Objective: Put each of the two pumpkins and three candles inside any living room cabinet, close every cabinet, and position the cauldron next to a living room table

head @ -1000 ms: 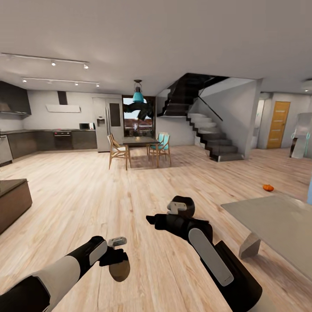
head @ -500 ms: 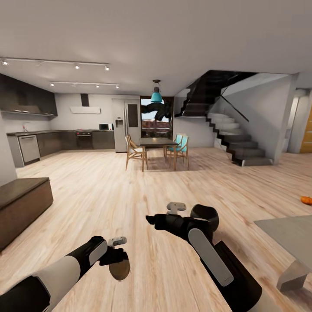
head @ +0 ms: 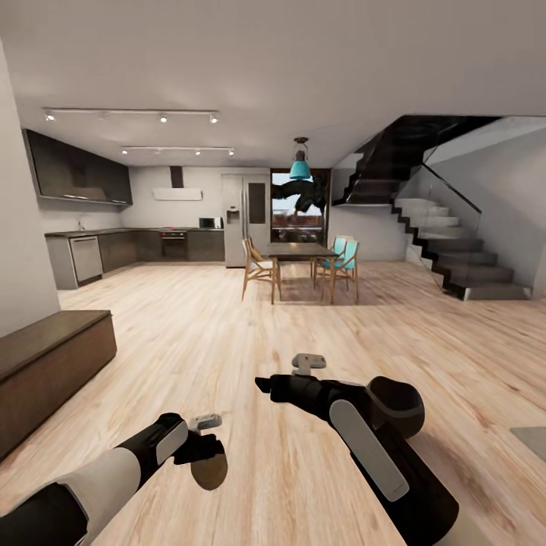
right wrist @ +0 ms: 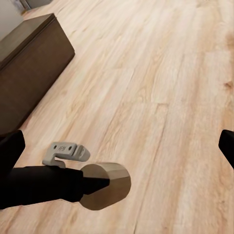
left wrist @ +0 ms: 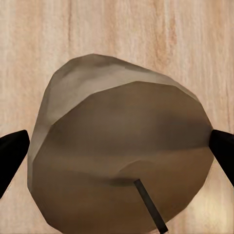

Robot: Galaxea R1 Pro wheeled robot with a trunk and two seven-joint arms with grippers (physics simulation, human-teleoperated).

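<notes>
We carry 1 candle [left wrist: 117,156] clamped in our left gripper [head: 203,453] toward the closed cabinet [head: 45,371], right gripper [right wrist: 117,146] spread empty, everything else seemingly left.

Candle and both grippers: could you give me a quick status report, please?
Left gripper shut on candle. Right gripper open, empty. Cabinet ahead to the left, closed. Bare floor between, nothing in the way.

A dull grey-brown candle [left wrist: 122,161] hangs over the floor, pinched in the left hand [head: 203,447]. The black cauldron [head: 396,406] sits behind the right forearm. The dark-brown cabinet [head: 45,371] stands closed at the left.
</notes>
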